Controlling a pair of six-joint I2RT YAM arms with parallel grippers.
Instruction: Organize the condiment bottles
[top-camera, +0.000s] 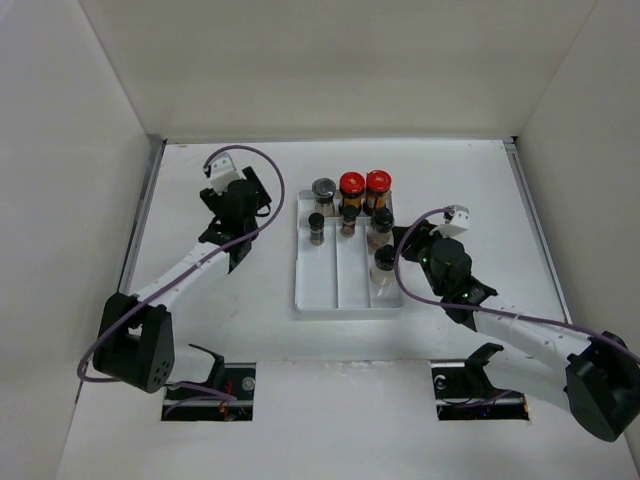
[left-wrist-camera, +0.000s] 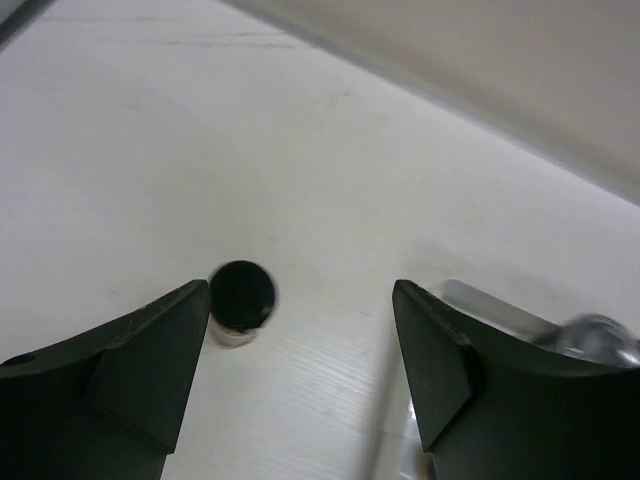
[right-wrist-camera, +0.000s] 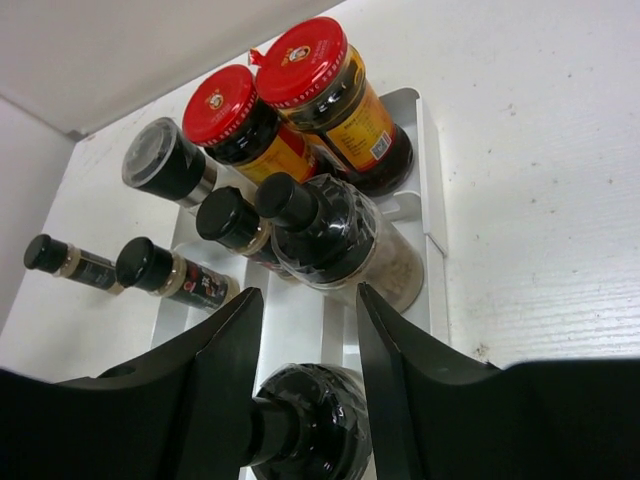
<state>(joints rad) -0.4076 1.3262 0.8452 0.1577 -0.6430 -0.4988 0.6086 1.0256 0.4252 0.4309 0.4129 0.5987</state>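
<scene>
Seven bottles upright in white tray: two red-lidded, one grey-lidded, four black-capped. Eighth bottle on table left of tray, beneath left gripper, jaws apart, empty. Right gripper hovers by tray's right edge, empty.

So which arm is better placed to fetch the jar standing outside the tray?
Left. The left gripper, open, hangs above that black-capped jar; the right gripper hovers by the tray's right edge.
</scene>
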